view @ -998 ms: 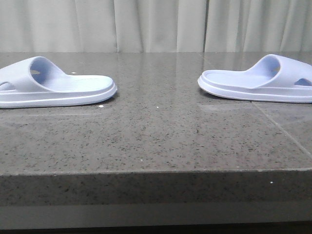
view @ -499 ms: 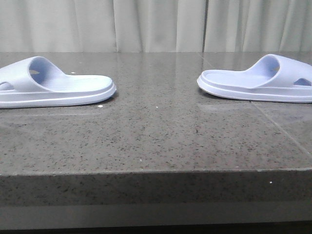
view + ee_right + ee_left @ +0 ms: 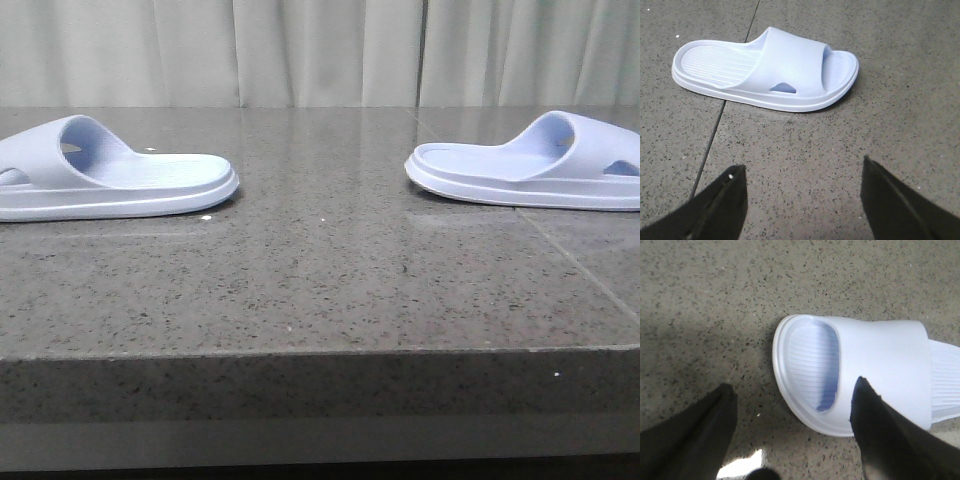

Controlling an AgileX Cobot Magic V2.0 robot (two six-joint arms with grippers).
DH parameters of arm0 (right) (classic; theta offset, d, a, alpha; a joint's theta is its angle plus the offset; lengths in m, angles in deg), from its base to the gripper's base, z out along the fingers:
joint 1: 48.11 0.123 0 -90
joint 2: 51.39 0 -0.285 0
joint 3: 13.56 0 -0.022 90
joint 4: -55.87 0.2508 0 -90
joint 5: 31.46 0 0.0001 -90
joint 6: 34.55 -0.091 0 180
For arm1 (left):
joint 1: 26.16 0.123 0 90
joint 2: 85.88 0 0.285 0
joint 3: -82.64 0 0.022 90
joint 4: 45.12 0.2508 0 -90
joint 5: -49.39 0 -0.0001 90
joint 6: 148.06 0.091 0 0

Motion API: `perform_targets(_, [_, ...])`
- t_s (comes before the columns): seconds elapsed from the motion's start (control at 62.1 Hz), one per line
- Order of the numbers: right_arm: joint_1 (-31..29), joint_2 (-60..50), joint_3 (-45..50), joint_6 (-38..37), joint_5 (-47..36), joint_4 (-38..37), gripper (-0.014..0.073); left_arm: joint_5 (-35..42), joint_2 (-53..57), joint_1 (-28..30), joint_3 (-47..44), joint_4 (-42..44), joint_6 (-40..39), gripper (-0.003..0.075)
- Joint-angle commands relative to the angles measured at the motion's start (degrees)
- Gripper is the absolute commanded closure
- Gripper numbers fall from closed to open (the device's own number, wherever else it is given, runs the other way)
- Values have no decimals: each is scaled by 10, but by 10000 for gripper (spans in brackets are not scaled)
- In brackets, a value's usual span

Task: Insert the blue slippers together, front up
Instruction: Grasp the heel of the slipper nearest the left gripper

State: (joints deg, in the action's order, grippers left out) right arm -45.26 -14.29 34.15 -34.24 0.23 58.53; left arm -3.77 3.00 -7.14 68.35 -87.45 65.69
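two blue slippers rest soles-down on the table (image 3: 320,290), well apart: left slipper (image 3: 110,178) at far left, right slipper (image 3: 530,165) at far right, heels facing inward. moulded foam, judged light, springy and slightly grippy; the wide strap looks the best hold. left end effector (image 3: 790,440) open, poised over its slipper's toe end, one finger above the strap. right end effector (image 3: 802,205) open, short of its slipper.
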Motion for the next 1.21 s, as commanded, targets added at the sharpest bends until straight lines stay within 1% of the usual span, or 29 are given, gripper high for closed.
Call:
perform_targets(0.0, [-3, 6, -21, 2, -38, -5, 85, 5, -13, 2, 26, -43, 7, 248])
perform_targets(0.338, [-3, 6, -21, 2, -38, -5, 85, 7, -75, -2, 34, -66, 22, 248])
perform_targets(0.499, [-3, 6, -21, 2, -38, -5, 85, 23, -97, -18, 35, -69, 22, 248])
perform_targets(0.692, [-3, 6, -21, 2, -37, -5, 85, 24, -117, -36, 35, -70, 27, 253])
perform_targets(0.757, [-3, 6, -21, 2, -37, -5, 85, 24, -123, -41, 35, -70, 27, 282])
perform_targets(0.966, [-3, 6, -21, 2, -37, -5, 85, 4, -134, -46, 35, -71, 27, 431])
perform_targets(1.111, [-3, 6, -21, 2, -37, -5, 85, 2, -135, -46, 35, -73, 35, 541])
perform_targets(1.192, [-3, 6, -21, 2, -37, -5, 85, 2, -135, -46, 35, -73, 36, 615])
